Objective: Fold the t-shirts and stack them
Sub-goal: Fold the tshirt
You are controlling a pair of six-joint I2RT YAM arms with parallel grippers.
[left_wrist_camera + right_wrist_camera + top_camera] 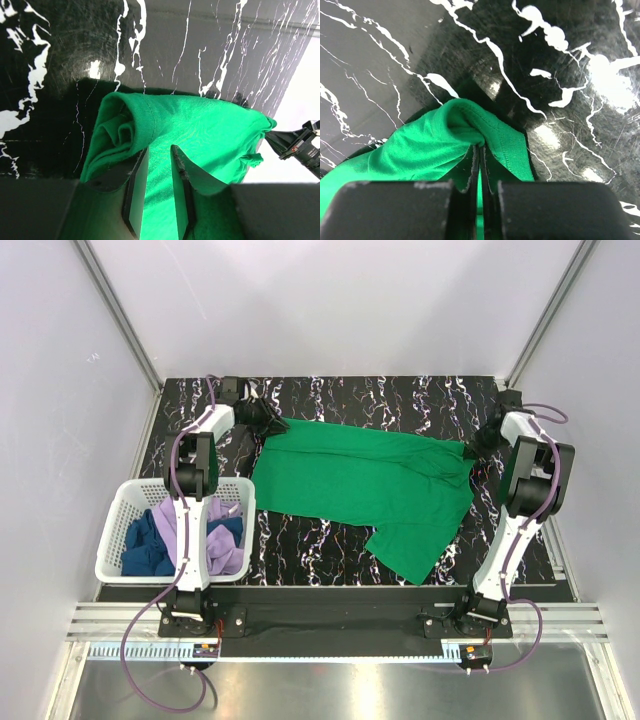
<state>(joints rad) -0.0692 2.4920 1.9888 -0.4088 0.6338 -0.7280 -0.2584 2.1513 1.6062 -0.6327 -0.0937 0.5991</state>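
Green t-shirt lies flat on the table, folded in half lengthwise. Only my right pincer pinches its far edge; my left pincer has let go. The lilac t-shirt and dark blue t-shirt wait in the basket at the near left corner.

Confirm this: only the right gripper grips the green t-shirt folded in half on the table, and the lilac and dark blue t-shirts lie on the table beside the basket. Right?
Not quite. The lilac t-shirt and dark blue t-shirt lie inside the white basket, not beside it, as the top external view shows. The rest holds: only the right gripper grips the green t-shirt.
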